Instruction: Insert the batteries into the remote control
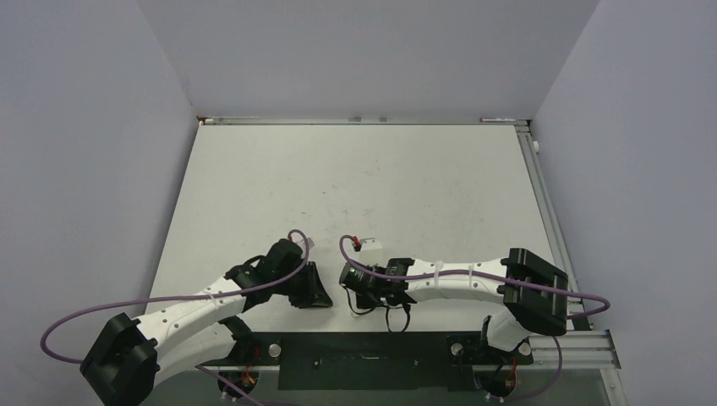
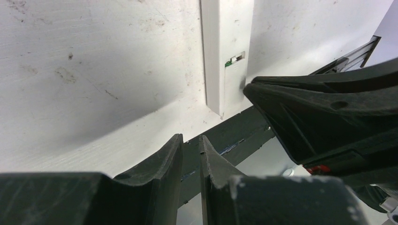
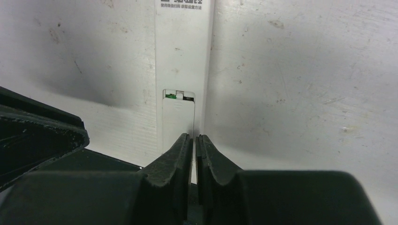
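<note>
The remote control (image 3: 183, 61) is a slim white bar lying flat on the table, with printed text at its far end and a small green mark (image 3: 171, 95) at the top of a rectangular panel. It also shows in the left wrist view (image 2: 225, 42). My right gripper (image 3: 194, 137) is shut and empty, with its tips at the remote's near end, by its right edge. My left gripper (image 2: 190, 140) is shut but for a thin gap and holds nothing, a little short of the remote's near end. In the top view both grippers (image 1: 314, 288) (image 1: 349, 279) face each other closely. No batteries are in view.
The table's near edge with a dark base rail (image 2: 234, 136) runs just to the near side of the grippers. The right gripper's black finger (image 2: 328, 112) fills the right of the left wrist view. An aluminium rail (image 1: 541, 194) lines the table's right side. Grey walls enclose the table.
</note>
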